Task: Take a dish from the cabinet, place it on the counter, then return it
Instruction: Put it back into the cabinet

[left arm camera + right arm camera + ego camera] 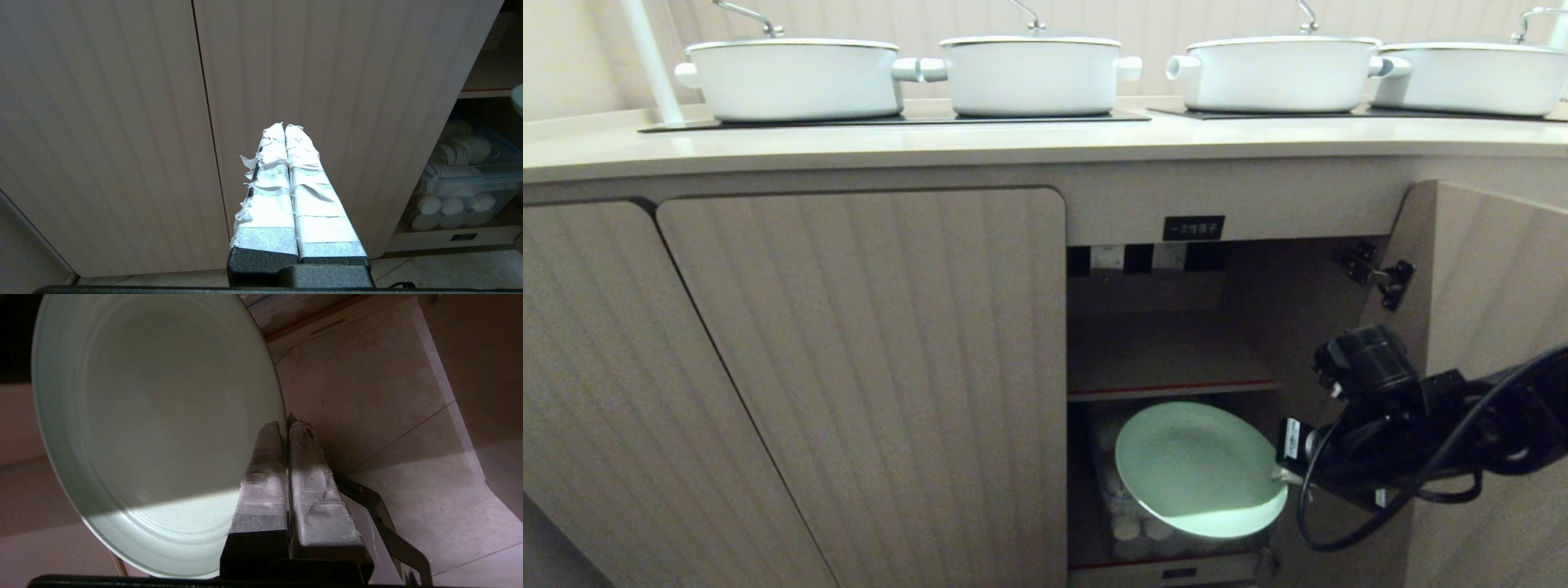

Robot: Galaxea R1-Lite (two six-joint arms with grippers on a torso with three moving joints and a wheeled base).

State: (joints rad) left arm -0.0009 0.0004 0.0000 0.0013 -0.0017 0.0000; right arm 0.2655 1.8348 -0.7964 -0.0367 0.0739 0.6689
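Head view: right gripper (1281, 474) pinches the rim of the dish (1196, 467), tilted, in the open cabinet (1168, 343)

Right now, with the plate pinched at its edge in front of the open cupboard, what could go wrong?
1. The right end effector grips the mint-green plate only by its rim, tilted; it may slip or swing.
2. The plate hangs just below the inner shelf, so lifting it could knock the shelf edge.
3. The open cabinet door stands close beside the arm and might be bumped.
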